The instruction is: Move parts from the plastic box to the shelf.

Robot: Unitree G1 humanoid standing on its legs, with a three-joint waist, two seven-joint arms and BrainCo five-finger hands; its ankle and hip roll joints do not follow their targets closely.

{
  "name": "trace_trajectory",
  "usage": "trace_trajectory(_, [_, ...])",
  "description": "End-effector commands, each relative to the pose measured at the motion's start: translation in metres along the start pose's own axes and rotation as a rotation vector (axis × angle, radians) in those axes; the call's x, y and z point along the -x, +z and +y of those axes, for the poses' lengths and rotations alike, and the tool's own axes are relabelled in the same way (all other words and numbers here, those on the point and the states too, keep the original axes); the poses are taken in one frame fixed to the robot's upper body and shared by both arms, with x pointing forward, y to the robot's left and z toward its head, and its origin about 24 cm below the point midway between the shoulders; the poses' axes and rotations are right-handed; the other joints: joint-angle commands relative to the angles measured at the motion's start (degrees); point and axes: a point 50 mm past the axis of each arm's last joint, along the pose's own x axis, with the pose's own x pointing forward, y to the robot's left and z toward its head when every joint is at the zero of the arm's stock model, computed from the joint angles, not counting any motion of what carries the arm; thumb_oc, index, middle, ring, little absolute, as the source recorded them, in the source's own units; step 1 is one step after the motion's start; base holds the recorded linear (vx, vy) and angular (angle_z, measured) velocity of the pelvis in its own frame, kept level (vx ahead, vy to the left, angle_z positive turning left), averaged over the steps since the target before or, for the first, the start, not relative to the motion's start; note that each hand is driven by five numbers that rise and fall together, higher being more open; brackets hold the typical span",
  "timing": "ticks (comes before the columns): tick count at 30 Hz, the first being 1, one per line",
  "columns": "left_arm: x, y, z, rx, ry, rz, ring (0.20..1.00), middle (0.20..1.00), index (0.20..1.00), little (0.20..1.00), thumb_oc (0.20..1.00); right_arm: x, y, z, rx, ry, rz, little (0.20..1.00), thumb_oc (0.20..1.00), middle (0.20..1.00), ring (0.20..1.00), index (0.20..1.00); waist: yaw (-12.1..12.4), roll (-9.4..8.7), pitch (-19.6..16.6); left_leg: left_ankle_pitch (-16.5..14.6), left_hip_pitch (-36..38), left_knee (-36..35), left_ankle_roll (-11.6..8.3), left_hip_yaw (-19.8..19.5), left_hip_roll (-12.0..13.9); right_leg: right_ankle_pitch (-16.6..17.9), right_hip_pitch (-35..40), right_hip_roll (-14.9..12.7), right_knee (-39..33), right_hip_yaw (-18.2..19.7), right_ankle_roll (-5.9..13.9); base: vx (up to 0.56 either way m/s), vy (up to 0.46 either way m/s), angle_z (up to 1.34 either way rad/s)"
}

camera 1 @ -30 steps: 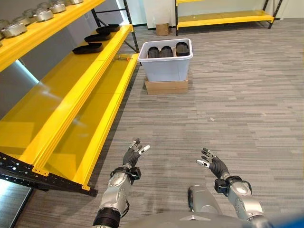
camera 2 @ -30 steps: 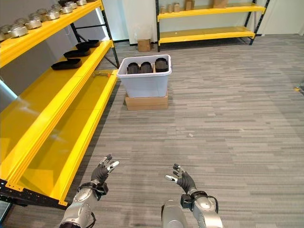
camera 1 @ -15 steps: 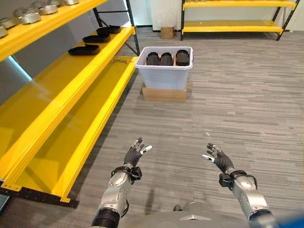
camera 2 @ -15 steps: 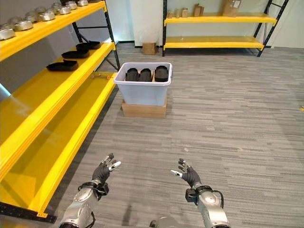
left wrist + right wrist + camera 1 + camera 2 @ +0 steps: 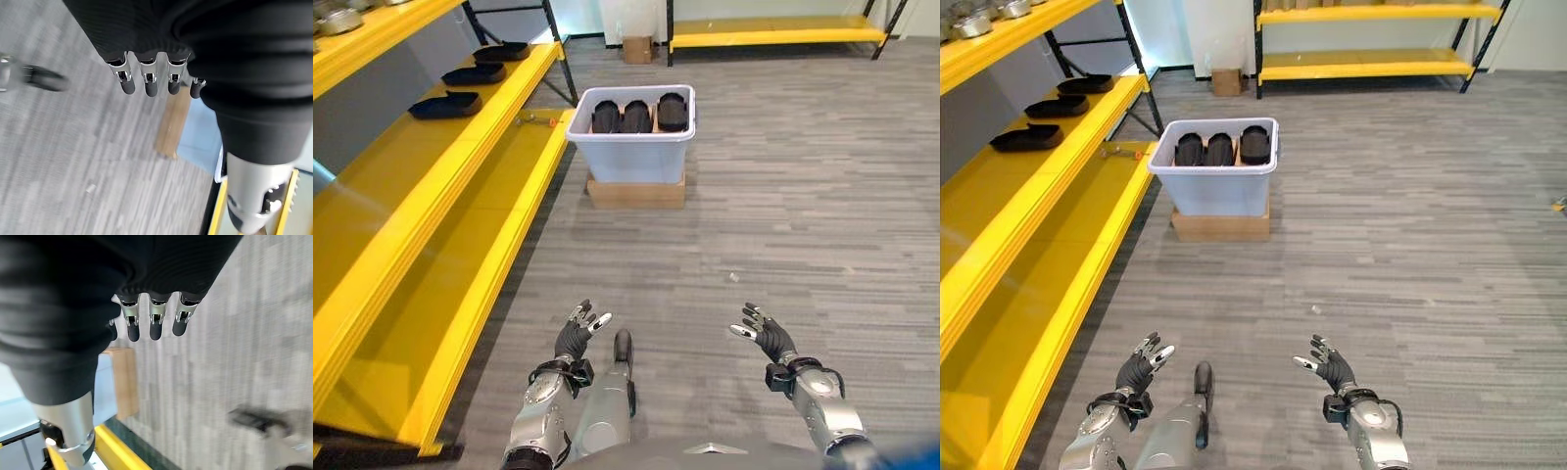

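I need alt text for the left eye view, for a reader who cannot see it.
A white plastic box holding black parts sits on a cardboard base on grey floor, beside a yellow shelf. In the foreground, the left hand and right hand are open and empty.

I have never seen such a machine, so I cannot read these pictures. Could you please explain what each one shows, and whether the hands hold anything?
This is a walking robot with two arms. Two pictures come from cameras in its head, looking down at the floor. Its left hand and right hand are raised in front, open, holding nothing. Ahead stands a plastic box on a flat cardboard box, with three dark parts inside. On the robot's left is a yellow shelf with three more dark parts on it. The other two pictures come from wrist cameras, very close to each hand's fingers.
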Motion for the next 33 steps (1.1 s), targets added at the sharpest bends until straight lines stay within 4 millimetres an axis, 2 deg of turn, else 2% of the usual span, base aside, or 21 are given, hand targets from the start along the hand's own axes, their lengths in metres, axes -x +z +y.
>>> trace_trajectory(1, [-0.002,0.04,-0.001,-0.048,-0.051,-0.167,1.0,1.0,1.0,1.0,1.0,-0.004,0.03,0.015,-0.005,0.061,-0.161,1.0,1.0,1.0,1.0,1.0,1.13,-0.63,-1.24,-1.57,2.84,-3.62,-3.78,0.53,4.82,11.58,-3.15,-7.49,4.11,4.5,2.75,0.4,0.19,-0.17])
trace_trajectory(3, [-0.003,0.043,-0.001,-0.069,-0.057,-0.17,1.0,1.0,1.0,1.0,1.0,-0.005,0.035,0.018,0.008,0.07,-0.18,1.0,1.0,1.0,1.0,1.0,1.62,-0.95,-1.69,-3.66,3.67,-1.84,-2.51,1.11,3.55,17.65,-5.1,-8.57,10.57,4.54,4.53,0.35,0.18,0.23])
trace_trajectory(4, [-0.003,0.043,-0.001,-0.079,-0.061,-0.169,1.0,1.0,1.0,1.0,1.0,-0.005,0.037,0.02,0.006,0.075,-0.189,1.0,1.0,1.0,1.0,1.0,1.64,-0.65,-1.43,-4.84,4.95,-1.27,-1.29,1.11,2.67,23.01,-7.59,-8.56,17.96,4.54,5.55,0.31,0.229,0.39])
trace_trajectory(5, [-0.005,0.045,-0.002,-0.099,-0.064,-0.171,1.0,1.0,1.0,1.0,1.0,-0.007,0.038,0.022,-0.003,0.075,-0.196,1.0,1.0,1.0,1.0,1.0,1.34,0.26,-1.01,-5.63,6.99,-1.74,-0.35,0.96,2.56,26.51,-10.28,-8.13,26.35,3.64,5.91,0.32,0.274,0.42])
trace_trajectory(7, [-0.007,0.052,-0.002,-0.119,-0.067,-0.184,1.0,1.0,1.0,1.0,1.0,-0.007,0.04,0.024,-0.012,0.078,-0.204,1.0,1.0,1.0,1.0,1.0,-0.23,2.59,0.17,-6.1,11.95,-4.03,0.3,0.26,3.08,27.19,-16.48,-6.93,36.23,0.81,6.48,0.36,0.293,0.47])
trace_trajectory(9, [-0.007,0.05,-0.001,-0.14,-0.069,-0.173,1.0,1.0,1.0,1.0,1.0,-0.004,0.037,0.027,-0.018,0.091,-0.199,1.0,1.0,1.0,1.0,1.0,-2.35,3.41,0.7,-5.98,16.15,-5.73,0.48,-1.03,2.54,22.84,-22.24,-5.91,39.43,-0.83,6.05,0.42,0.194,0.43])
trace_trajectory(11, [-0.008,0.048,-0.003,-0.135,-0.071,-0.163,1.0,1.0,1.0,1.0,1.0,-0.003,0.034,0.026,-0.023,0.09,-0.193,1.0,1.0,1.0,1.0,1.0,-4.79,3.85,1.3,-5.98,19.4,-6.65,0.35,-2.72,2.1,20.55,-28.79,-4.6,35.39,-1.3,5.12,0.4,0.091,0.76])
trace_trajectory(13, [-0.009,0.048,-0.004,-0.14,-0.076,-0.16,1.0,1.0,1.0,1.0,1.0,-0.003,0.035,0.024,-0.026,0.084,-0.193,1.0,1.0,1.0,1.0,1.0,-6.39,3.61,1.98,-7.7,21.99,-7.61,0.31,-3.49,1.17,19.58,-31.37,-6.7,26.7,-3.32,4.26,0.37,0.016,0.69])
trace_trajectory(15, [-0.009,0.047,-0.006,-0.127,-0.073,-0.167,1.0,1.0,1.0,1.0,1.0,-0.002,0.036,0.022,-0.024,0.083,-0.194,1.0,1.0,1.0,1.0,1.0,-7.25,3.14,1.92,-9.19,24.11,-8.5,0.1,-4.33,-0.09,19.67,-33.59,-8.73,15.35,-5.22,4.15,0.32,-0.021,0.27])
trace_trajectory(16, [-0.009,0.047,-0.007,-0.126,-0.073,-0.167,1.0,1.0,1.0,1.0,1.0,-0.002,0.036,0.022,-0.023,0.083,-0.193,1.0,1.0,1.0,1.0,1.0,-7.4,3.43,2.14,-9.36,24.49,-8.56,0.05,-4.49,0.22,19.62,-33.05,-8.51,15.08,-5.53,4.11,0.43,-0.042,0.1])
trace_trajectory(17, [-0.008,0.046,-0.008,-0.107,-0.061,-0.173,1.0,1.0,1.0,1.0,1.0,-0.001,0.035,0.021,-0.021,0.086,-0.193,1.0,1.0,1.0,1.0,1.0,-8.37,3.32,1.73,-9.75,27.02,-8.99,-0.48,-5.23,-0.45,20.5,-33.39,-9.01,6.52,-7.12,4.35,0.43,-0.055,0.17])
trace_trajectory(19, [-0.008,0.043,-0.012,-0.09,-0.059,-0.175,1.0,1.0,1.0,1.0,1.0,-0.001,0.035,0.022,-0.023,0.087,-0.191,1.0,1.0,1.0,1.0,1.0,-9.01,3.32,0.91,-10.25,30.95,-8.29,-1.59,-6.08,-0.14,21.81,-32.78,-9.3,0.2,-9.56,4.78,0.58,-0.091,0.21])
trace_trajectory(21, [-0.008,0.043,-0.012,-0.089,-0.059,-0.174,1.0,1.0,1.0,1.0,1.0,-0.001,0.034,0.021,-0.024,0.08,-0.189,1.0,1.0,1.0,1.0,1.0,-9.13,3.19,0.56,-10.47,32.27,-8.22,-1.89,-6.25,0.12,21.89,-32.12,-8.91,0.53,-9.32,4.68,0.34,-0.076,-0.05])
trace_trajectory(23, [-0.008,0.038,-0.014,-0.097,-0.072,-0.157,1.0,1.0,1.0,1.0,1.0,-0.001,0.029,0.02,-0.038,0.069,-0.173,1.0,1.0,1.0,1.0,1.0,-9.14,2.21,-1.12,-10.37,33.2,-6.67,-2.66,-6.6,0.27,23.06,-29.45,-7.99,0.21,-7.2,4.11,0.49,-0.149,0.01])
trace_trajectory(25, [-0.009,0.038,-0.018,-0.102,-0.093,-0.153,1.0,1.0,1.0,1.0,1.0,-0.002,0.031,0.018,-0.033,0.06,-0.176,1.0,1.0,1.0,1.0,1.0,-8.98,2.42,-1.89,-9.53,33.96,-5.47,-3.42,-6.99,1.12,23.07,-28.02,-6.85,1.5,-6.26,3.58,0.4,-0.121,0.51])
trace_trajectory(28, [-0.009,0.038,-0.021,-0.096,-0.107,-0.154,1.0,1.0,1.0,1.0,1.0,-0.002,0.034,0.015,-0.022,0.051,-0.185,1.0,1.0,1.0,1.0,1.0,-8.86,2.86,-2.96,-5.03,33.79,-2.01,-5.09,-7.44,2.88,20.99,-26.26,-4.5,3.19,-6.15,2.17,0.31,-0.116,-0.04])
trace_trajectory(29, [-0.01,0.038,-0.022,-0.1,-0.111,-0.155,1.0,1.0,1.0,1.0,1.0,-0.002,0.035,0.014,-0.021,0.047,-0.191,1.0,1.0,1.0,1.0,1.0,-9.08,2.68,-3.08,-2.08,32.41,1.75,-5.88,-7.91,3.05,20.54,-25.29,-3.5,3.27,-5.0,1.52,0.32,-0.13,-0.16])
trace_trajectory(30, [-0.01,0.039,-0.022,-0.098,-0.112,-0.157,1.0,1.0,1.0,1.0,1.0,-0.002,0.035,0.013,-0.021,0.045,-0.19,1.0,1.0,1.0,1.0,1.0,-9.07,2.62,-3.07,-0.54,31.48,4.05,-6.22,-8.21,3.22,19.94,-24.28,-2.93,3.1,-4.65,1.11,0.31,-0.143,-0.1])
trace_trajectory(32, [-0.01,0.037,-0.02,-0.093,-0.106,-0.148,1.0,1.0,1.0,1.0,1.0,-0.002,0.035,0.011,-0.009,0.045,-0.184,1.0,1.0,1.0,1.0,1.0,-8.84,1.82,-3.34,5.03,27.53,14.79,-8.14,-7.43,3.61,18.58,-21.67,-2.13,2.38,-3.59,-0.42,0.29,-0.173,-0.09])
trace_trajectory(33, [-0.01,0.037,-0.02,-0.085,-0.106,-0.149,1.0,1.0,1.0,1.0,1.0,-0.001,0.037,0.01,-0.006,0.044,-0.186,1.0,1.0,1.0,1.0,1.0,-8.33,0.54,-2.95,6.84,24.08,21.43,-8.37,-7.33,2.26,18.39,-20.16,-2.79,1.62,-2.74,-1.15,0.23,-0.195,0.06])
